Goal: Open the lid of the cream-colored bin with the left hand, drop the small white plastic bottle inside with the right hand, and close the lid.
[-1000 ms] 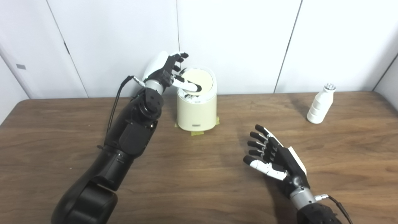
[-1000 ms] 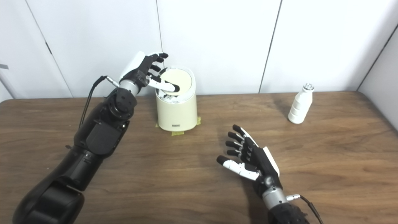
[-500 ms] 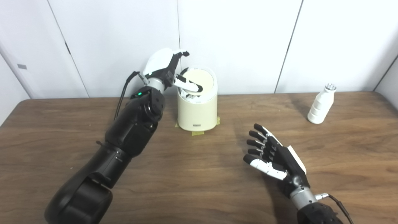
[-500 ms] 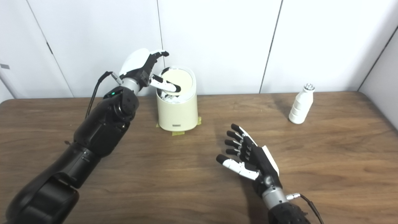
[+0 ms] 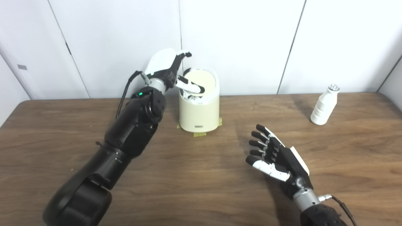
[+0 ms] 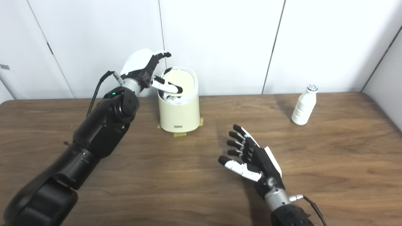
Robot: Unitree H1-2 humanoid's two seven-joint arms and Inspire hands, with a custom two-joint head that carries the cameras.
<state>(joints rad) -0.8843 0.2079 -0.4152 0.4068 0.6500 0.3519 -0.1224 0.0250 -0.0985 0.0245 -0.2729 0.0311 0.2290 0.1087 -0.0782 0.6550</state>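
The cream-colored bin [image 5: 198, 113] stands at the back middle of the wooden table. Its round lid [image 5: 205, 79] is tilted, and shiny reflections show on the rim at its near left edge. My left hand [image 5: 166, 67] is at the bin's upper left. Its thumb lies across the lid's left part while its fingers stretch out above the rim, closed on nothing. The small white plastic bottle [image 5: 324, 106] stands upright at the far right, untouched. My right hand [image 5: 276, 157] hovers open over the table's front middle, far from the bottle, holding nothing.
Yellow tape [image 5: 198, 134] marks the table at the bin's base. White wall panels [image 5: 238, 37] rise directly behind the bin and bottle. Bare wooden table [image 5: 220, 188] lies between my two arms and between the bin and the bottle.
My left wrist has rolled so the white back of the hand faces up. The thumb stays on the tilted lid. My right hand has barely moved.
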